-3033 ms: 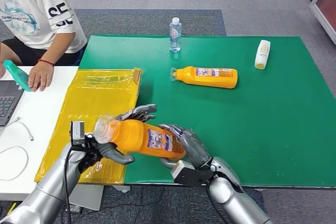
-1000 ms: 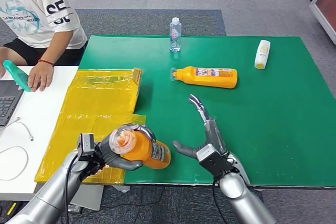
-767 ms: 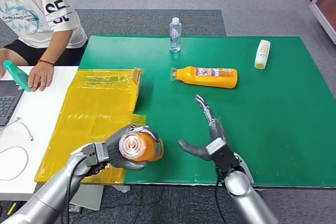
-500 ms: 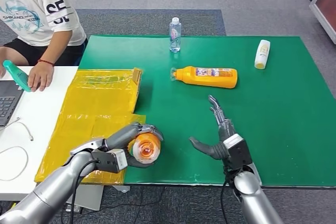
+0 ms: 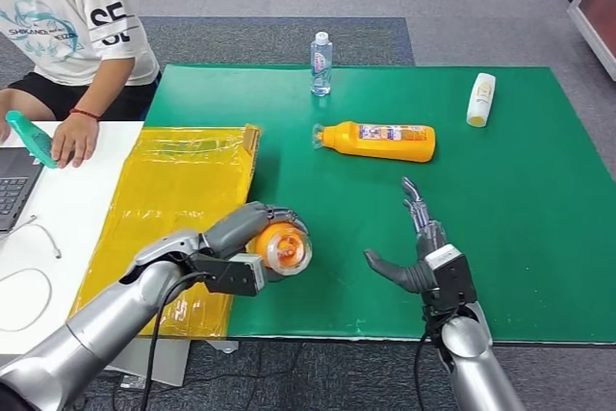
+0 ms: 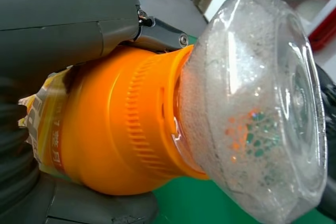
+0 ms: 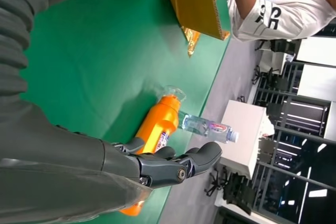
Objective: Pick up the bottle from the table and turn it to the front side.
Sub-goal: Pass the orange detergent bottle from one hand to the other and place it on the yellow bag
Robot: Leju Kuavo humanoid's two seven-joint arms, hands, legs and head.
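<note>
Orange detergent bottle [image 5: 285, 245] held in the left hand [image 5: 243, 238] at the near edge of the green table mat [image 5: 508, 218], clear cap end turned toward the camera. In the left wrist view the grey thumb and a dark finger wrap the bottle's orange neck [image 6: 118, 124], just behind the clear cap [image 6: 257, 108]; label edge shows under the palm. Bottle sits over the seam between the mat and the yellow plastic bag [image 5: 174, 190].

Right hand [image 5: 418, 252] hovers over the near part of the mat, well apart from the held bottle, holding nothing: fingers spread, thumb out to the side, other fingers pointing away from the robot.

Mid-table: second orange bottle [image 5: 377, 141] lying on its side, cap toward the bag, label up. Past it, at the far edge, a small clear water bottle [image 5: 320, 63] standing upright. Far right, a white bottle [image 5: 481, 99] lying down.

Left of the mat: white desk [image 5: 43, 238], laptop corner [image 5: 14, 190], a seated person's hand [image 5: 72, 137] beside a teal object [image 5: 31, 137].
</note>
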